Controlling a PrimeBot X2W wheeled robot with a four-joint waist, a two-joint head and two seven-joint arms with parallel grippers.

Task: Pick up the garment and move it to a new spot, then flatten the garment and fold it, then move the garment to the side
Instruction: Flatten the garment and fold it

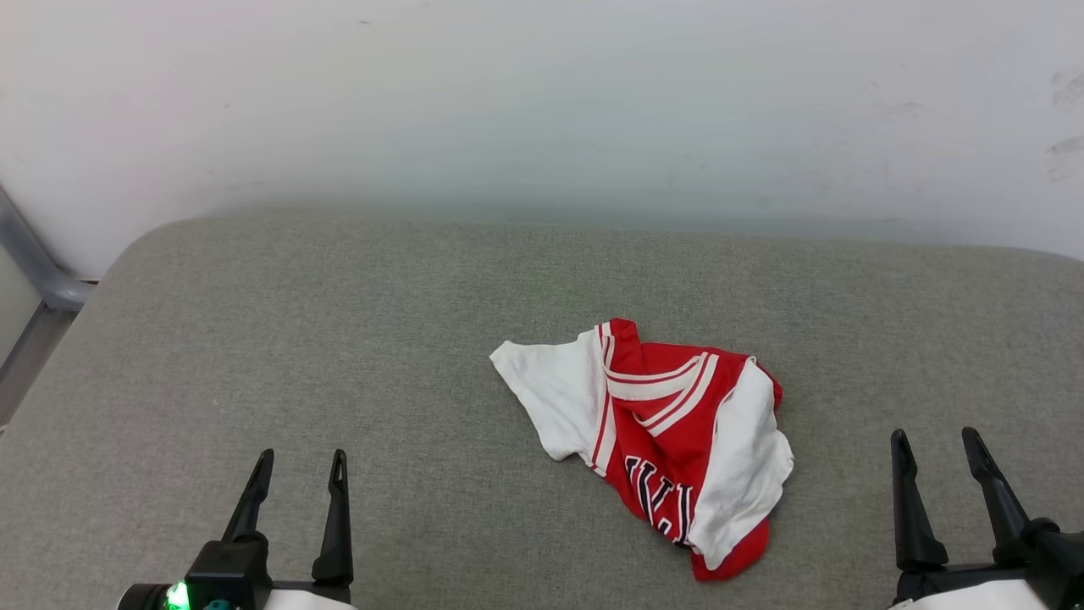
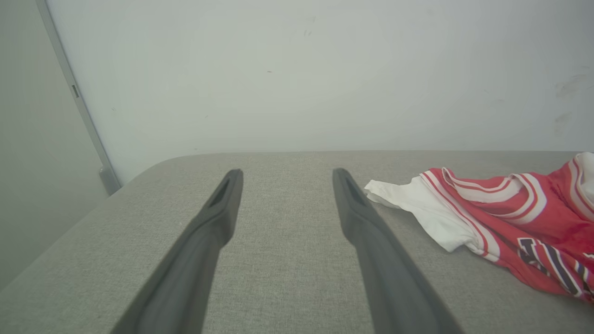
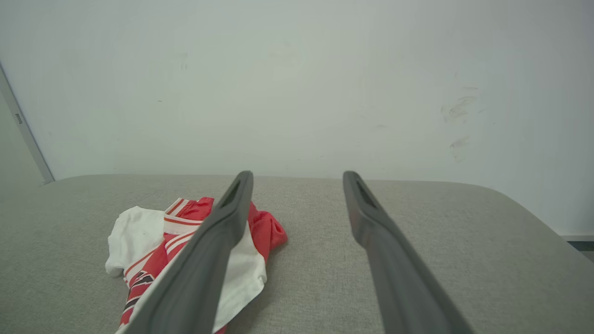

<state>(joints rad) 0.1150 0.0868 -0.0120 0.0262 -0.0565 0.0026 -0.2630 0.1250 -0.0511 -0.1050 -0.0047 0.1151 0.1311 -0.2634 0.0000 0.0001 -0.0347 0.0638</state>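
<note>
One shirt [image 1: 669, 440] lies crumpled on the grey cushioned surface [image 1: 381, 339], a little right of centre and about midway between the near edge and the pale wall [image 1: 542, 102] behind. Its long axis runs on a diagonal, from the far left down to the near right. The striped neck trim sits at the far end, facing the wall, and the red hem bunches at the near right end. One white sleeve spreads out flat to the left, and the other is folded over the right side of the red body, covering part of the black lettering. The print is only partly readable. Both tools are released and hold nothing. The left gripper [image 1: 302, 459] hovers at the near left, well apart from the shirt, its two dark fingers spread and pointing toward the wall. The right gripper [image 1: 934, 436] hovers at the near right, likewise spread, near the shirt's right side but not touching it. A grey metal rail [image 1: 34, 271] stands at the far left edge.
</note>
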